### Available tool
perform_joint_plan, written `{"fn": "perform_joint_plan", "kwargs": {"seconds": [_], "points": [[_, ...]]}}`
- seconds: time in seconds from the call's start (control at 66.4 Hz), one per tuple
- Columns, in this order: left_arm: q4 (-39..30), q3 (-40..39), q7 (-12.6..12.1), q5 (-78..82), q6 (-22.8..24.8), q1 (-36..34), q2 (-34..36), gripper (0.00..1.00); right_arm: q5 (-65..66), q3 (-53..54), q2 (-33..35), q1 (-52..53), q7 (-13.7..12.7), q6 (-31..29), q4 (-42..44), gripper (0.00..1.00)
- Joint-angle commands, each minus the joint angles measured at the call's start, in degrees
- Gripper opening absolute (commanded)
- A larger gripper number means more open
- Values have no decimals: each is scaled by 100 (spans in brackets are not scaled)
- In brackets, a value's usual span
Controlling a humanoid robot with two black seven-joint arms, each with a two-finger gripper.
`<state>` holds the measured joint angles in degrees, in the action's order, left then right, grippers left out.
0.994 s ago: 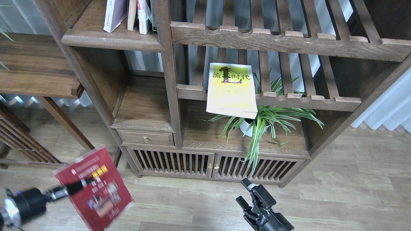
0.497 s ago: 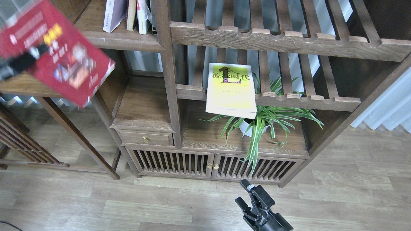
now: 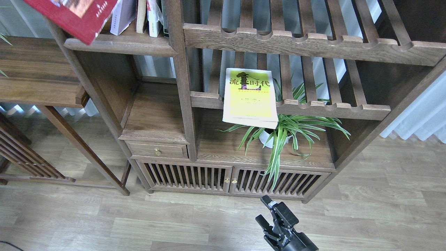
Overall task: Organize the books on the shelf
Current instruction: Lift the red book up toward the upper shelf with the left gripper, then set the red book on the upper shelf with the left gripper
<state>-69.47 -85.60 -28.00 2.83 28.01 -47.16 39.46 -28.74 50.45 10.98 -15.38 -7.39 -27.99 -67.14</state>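
The dark red book [image 3: 75,15] hangs tilted at the top left corner, its lower corner over the front lip of the solid shelf [image 3: 122,44]. What holds it lies outside the view, and so does my left gripper. On that shelf a pale lavender-white book [image 3: 122,15] leans beside a few other upright books [image 3: 153,17]. The yellow-green book [image 3: 250,97] lies flat on the lower slatted rack, overhanging its front rail. Low at the bottom centre, my right gripper [image 3: 264,210] is open and empty, far below the books.
A potted spider plant [image 3: 278,134] stands under the yellow-green book on the cabinet top. A wooden side table [image 3: 38,76] is at the left. Two slatted racks [image 3: 313,43] fill the right of the bookcase. A small drawer [image 3: 158,150] and slatted doors sit below.
The red book has risen from low left near the floor to the top left corner by the shelf, and my left arm has left the view. The right gripper has stayed put.
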Motion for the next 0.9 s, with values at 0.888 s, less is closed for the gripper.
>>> {"fn": "perform_joint_plan", "kwargs": {"seconds": [0.888], "points": [[3800, 2829, 0, 1053, -1, -3809, -949, 2, -17, 44, 9, -9, -8, -1, -27, 99]]}}
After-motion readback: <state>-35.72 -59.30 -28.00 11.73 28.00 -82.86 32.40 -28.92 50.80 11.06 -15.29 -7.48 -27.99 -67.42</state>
